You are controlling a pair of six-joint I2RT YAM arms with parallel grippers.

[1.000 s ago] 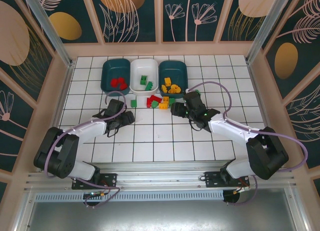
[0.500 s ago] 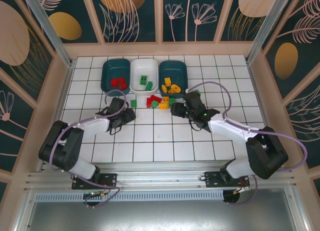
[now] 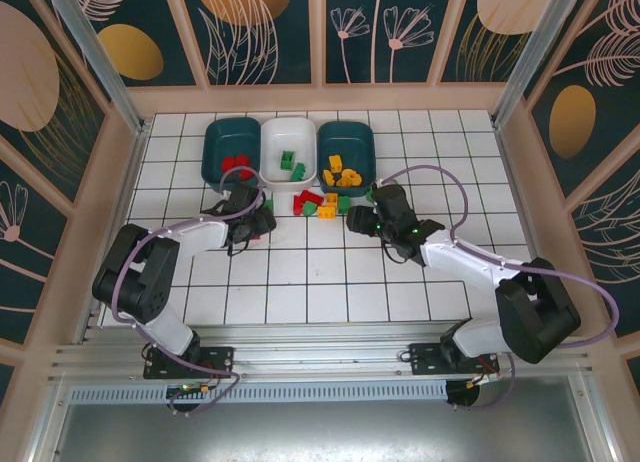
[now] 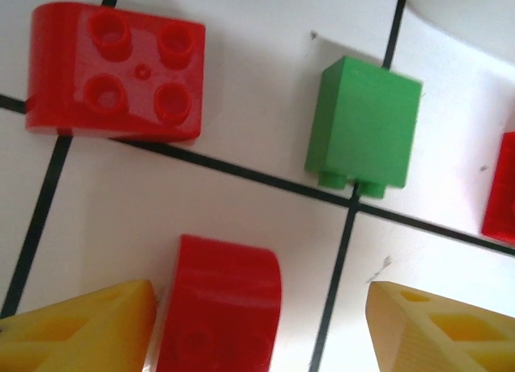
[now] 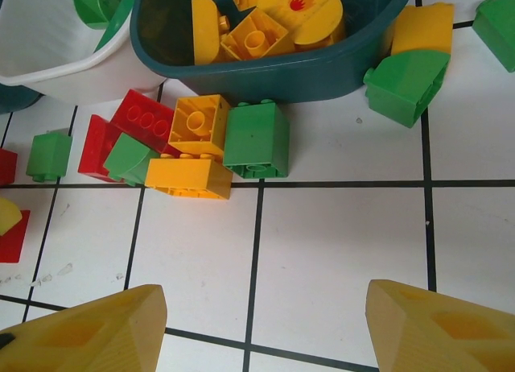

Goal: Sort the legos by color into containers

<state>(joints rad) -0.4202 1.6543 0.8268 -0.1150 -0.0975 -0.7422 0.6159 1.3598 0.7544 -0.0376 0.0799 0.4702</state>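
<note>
A table [image 3: 330, 282] of white tiles with dark grout is enclosed by a pale wooden frame [image 3: 320, 97]. Panelled walls [image 3: 265, 32], painted dark teal with pale flowers and gold ovals, are seen behind it and to both sides.

Three containers are set in a row at the far side. Red legos lie in the left teal tub [image 3: 220, 142], green ones in the white tub [image 3: 275, 137] and yellow ones in the right teal tub [image 3: 355, 137]. A loose pile [image 3: 315, 202] of red, green and yellow bricks is spread on the tiles just in front of the white and right tubs.

The left gripper [image 4: 261, 299] is held low over the tiles before the white tub with its jaws apart. A red curved brick [image 4: 217, 307] lies between them, close against one finger and clear of the other, so nothing is clamped. Beyond it a red four-stud brick [image 4: 117, 70] and a green brick [image 4: 366, 126] tipped on its side are seen. The right gripper [image 5: 265, 307] is spread wide over bare tile on the near side of the pile, with nothing between its fingers.

Much is cut off. The yellow fingers [image 5: 88, 328] are cropped to their tips in both wrist views, and another red piece [image 4: 500, 187] is sliced by the frame edge. Whether the curved brick actually touches the nearer finger cannot be told. From above, both sets of jaws are masked by the dark wrists — and the pile's smaller bricks cannot be counted there.
</note>
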